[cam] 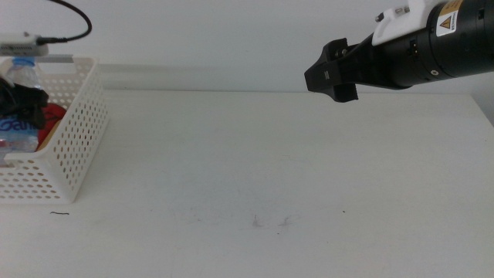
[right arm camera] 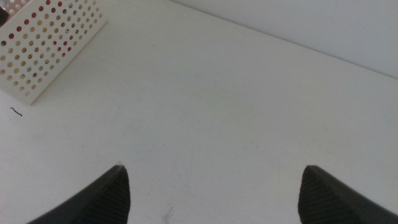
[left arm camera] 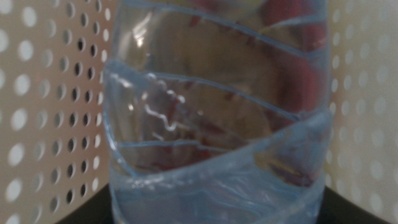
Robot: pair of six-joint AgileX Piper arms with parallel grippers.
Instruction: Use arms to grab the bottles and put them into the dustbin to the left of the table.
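Note:
The white lattice dustbin point(cam: 73, 139) stands at the table's left edge. My left gripper point(cam: 23, 104) is down inside it, shut on the clear water bottle point(left arm camera: 217, 124), which fills the left wrist view with perforated dustbin wall point(left arm camera: 56, 93) on both sides. Above the gripper, the top of the water bottle point(cam: 23, 77) shows in the middle view. Something red point(cam: 51, 116) lies in the dustbin beside it. My right gripper point(cam: 333, 73) hangs high over the table's far right, open and empty point(right arm camera: 214, 171). A corner of the dustbin point(right arm camera: 50, 43) shows in the right wrist view.
The white table point(cam: 270, 170) stretches from the dustbin to the right edge. Faint scuff marks point(cam: 270, 222) lie near the front middle. A small dark squiggle point(cam: 59, 213) sits just in front of the dustbin.

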